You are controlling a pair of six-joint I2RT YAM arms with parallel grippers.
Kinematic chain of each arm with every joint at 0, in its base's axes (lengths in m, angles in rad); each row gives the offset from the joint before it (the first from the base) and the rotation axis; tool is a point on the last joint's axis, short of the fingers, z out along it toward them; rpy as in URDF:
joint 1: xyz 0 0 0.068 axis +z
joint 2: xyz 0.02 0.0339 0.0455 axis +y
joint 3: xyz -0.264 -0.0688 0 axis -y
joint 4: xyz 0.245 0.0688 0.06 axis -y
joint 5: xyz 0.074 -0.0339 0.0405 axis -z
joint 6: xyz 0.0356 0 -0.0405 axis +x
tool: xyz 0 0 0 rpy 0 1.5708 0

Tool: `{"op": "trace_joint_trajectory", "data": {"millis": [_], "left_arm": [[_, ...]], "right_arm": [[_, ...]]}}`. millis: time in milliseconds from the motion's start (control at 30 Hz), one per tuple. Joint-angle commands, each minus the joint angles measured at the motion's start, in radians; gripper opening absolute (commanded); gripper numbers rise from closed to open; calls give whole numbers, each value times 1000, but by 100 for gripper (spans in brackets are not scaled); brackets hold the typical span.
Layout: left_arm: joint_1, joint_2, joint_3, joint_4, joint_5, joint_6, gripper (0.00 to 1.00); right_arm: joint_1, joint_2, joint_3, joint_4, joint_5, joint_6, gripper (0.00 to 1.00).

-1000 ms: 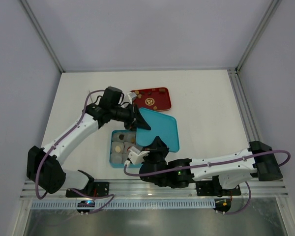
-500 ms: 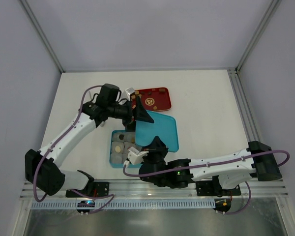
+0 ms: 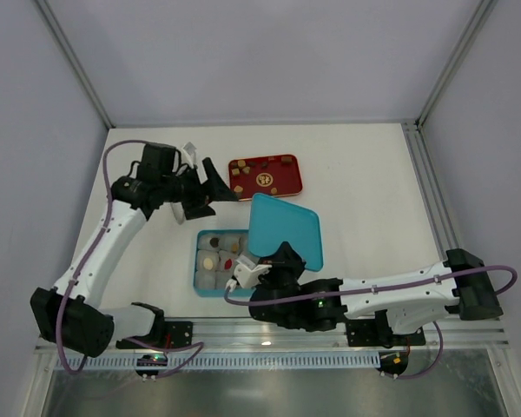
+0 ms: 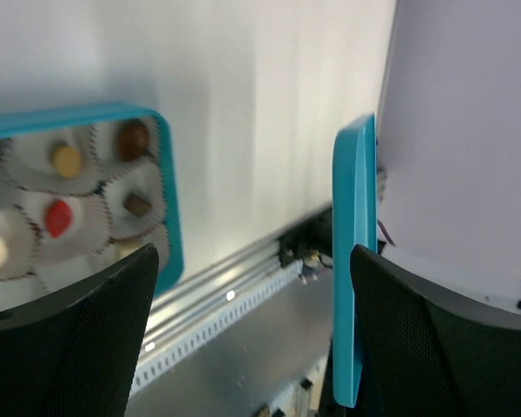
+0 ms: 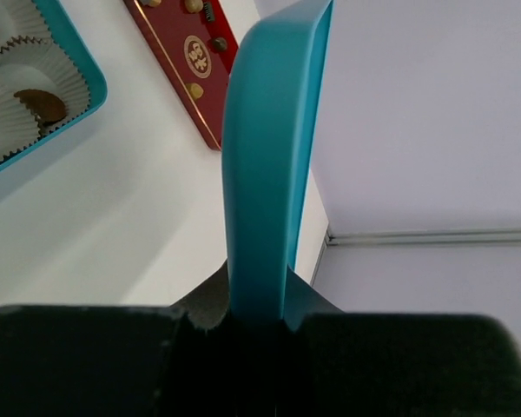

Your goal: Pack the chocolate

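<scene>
With right end effector pinching raised lid and left end effector spread wide near tray, lower lid level and square onto box holding chocolate in cups.

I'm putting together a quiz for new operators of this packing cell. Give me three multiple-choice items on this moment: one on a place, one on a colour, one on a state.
1. Where does the red tray lie relative to the open box?
A) farther from the arm bases
B) nearer the arm bases
C) inside the box

2. What colour is the lid?
A) white
B) teal
C) red

3. How does the right hand stand?
A) open, holding nothing
B) shut on the lid
C) shut on the red tray

Answers:
1 A: the top view shows the tray beyond the box.
2 B: it shows teal in every view.
3 B: the right wrist view shows the lid's edge clamped between its fingers.
</scene>
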Motion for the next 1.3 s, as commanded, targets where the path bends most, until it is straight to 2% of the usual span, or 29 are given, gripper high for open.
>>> {"op": "trace_joint_trajectory", "data": {"millis": [0, 167, 200, 233, 300, 333, 467, 633, 667, 733, 767, 867, 1100, 1133, 1267], "left_arm": [[101, -64, 99, -96, -143, 99, 89], [191, -91, 171, -134, -241, 138, 88], [197, -94, 181, -146, -273, 159, 87], [195, -99, 183, -171, -348, 165, 85], [202, -129, 151, -171, -404, 169, 81], [205, -142, 90, -150, -424, 160, 80], [231, -189, -36, -140, -514, 153, 71], [269, -238, -170, -117, -510, 110, 62], [280, -245, -220, -107, -505, 100, 57], [286, -258, -278, -82, -464, 72, 52], [288, -271, -304, -70, -449, 45, 49], [288, -275, -406, -24, -404, 2, 42], [288, -295, -570, 70, -361, -77, 27], [286, -298, -596, 86, -360, -84, 26], [288, -300, -659, 140, -341, -121, 22]], "right_arm": [[-16, -56, 82, -155, -55, 195, 4], [-85, -123, 185, -301, -279, 350, 4], [-132, -137, 202, -324, -329, 393, 4], [-159, -151, 232, -325, -457, 402, 4], [-223, -206, 251, -319, -598, 448, 4], [-296, -226, 256, -296, -724, 488, 4], [-485, -317, 217, -206, -1059, 609, 4], [-715, -380, 77, -7, -1412, 819, 4], [-742, -386, 46, 36, -1519, 862, 4], [-794, -393, -54, 177, -1606, 934, 4], [-830, -392, -91, 237, -1690, 1024, 4], [-874, -380, -215, 522, -1764, 1179, 4], [-881, -326, -398, 878, -1758, 1413, 4], [-883, -315, -437, 962, -1755, 1434, 4], [-894, -246, -501, 1118, -1767, 1520, 4]]}}
